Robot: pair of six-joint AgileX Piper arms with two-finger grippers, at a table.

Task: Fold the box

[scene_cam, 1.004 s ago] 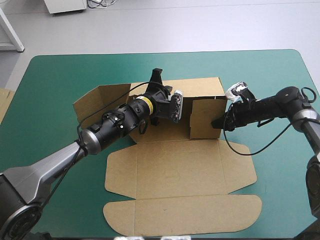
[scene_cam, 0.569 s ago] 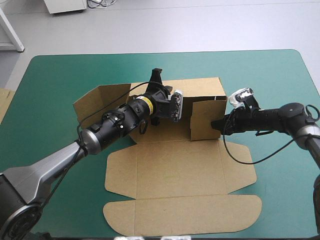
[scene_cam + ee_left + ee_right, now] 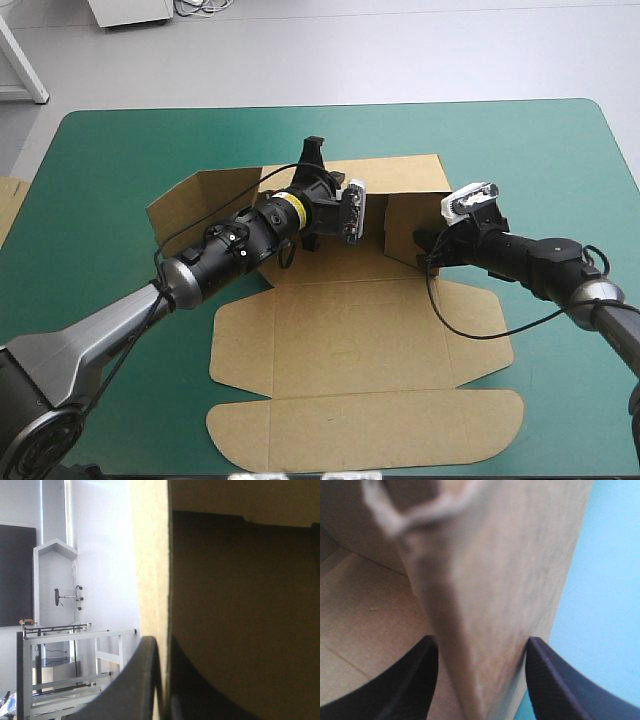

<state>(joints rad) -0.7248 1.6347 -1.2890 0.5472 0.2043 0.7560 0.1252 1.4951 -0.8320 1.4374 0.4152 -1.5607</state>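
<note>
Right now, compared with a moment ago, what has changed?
The right gripper swung round and pushed the box at its right side flap inward, toward the left gripper. The left gripper stayed shut on the back wall; the lid stayed flat.

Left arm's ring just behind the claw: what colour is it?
Yellow; the ring shows best in the high view.
</note>
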